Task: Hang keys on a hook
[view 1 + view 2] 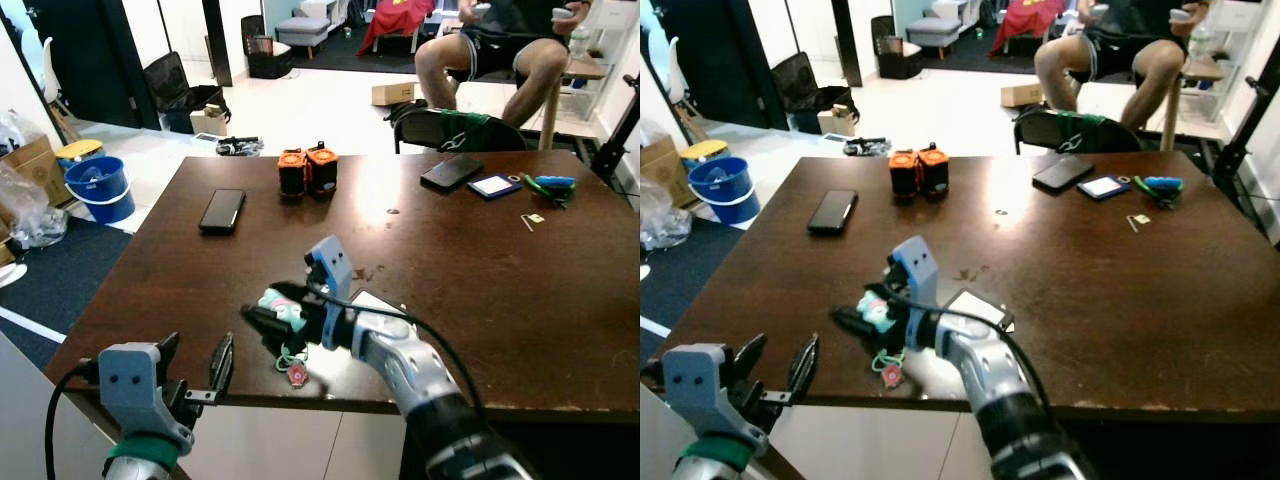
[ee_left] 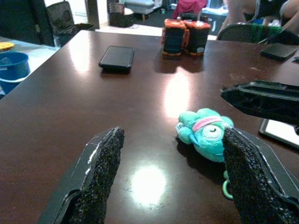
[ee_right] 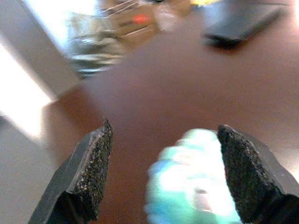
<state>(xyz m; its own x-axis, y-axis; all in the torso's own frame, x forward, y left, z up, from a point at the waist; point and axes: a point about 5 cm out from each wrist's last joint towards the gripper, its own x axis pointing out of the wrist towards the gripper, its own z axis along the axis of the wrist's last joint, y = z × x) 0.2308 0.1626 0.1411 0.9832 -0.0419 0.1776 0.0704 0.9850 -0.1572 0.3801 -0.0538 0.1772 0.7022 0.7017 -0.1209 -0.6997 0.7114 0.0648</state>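
On the dark brown wooden table [image 1: 480, 270], near its front edge, lies the set of keys with a turquoise plush fish charm [image 1: 282, 308], a pink band across the plush head. A green ring and a small red round tag [image 1: 297, 375] trail from the plush toward the table's near edge, so the bunch's long axis runs roughly from the table's middle toward the robot, plush end farther in and tag end nearest the edge. The right gripper [image 1: 268, 318] reaches in low over the table from the robot's right, its two black fingers spread wide apart on either side of the plush; in the right wrist view the blurred turquoise charm [image 3: 191, 177] sits between the pads [image 3: 91, 170] without either pad visibly pressing on it. The left gripper [image 1: 195, 370] hovers at the table's front edge, to the left of the keys, fingers parted and holding nothing; the left wrist view looks across the tabletop at the plush [image 2: 205, 133]. Farther back lie a black smartphone [image 1: 222, 210], two black-and-orange cylindrical items [image 1: 306, 170], a dark flat wallet-like case [image 1: 452, 171], and a small blue-edged card [image 1: 494, 186]. Beyond the table a seated person [image 1: 500, 45] is partly in view, and a blue plastic bucket [image 1: 98, 187] stands on the floor.
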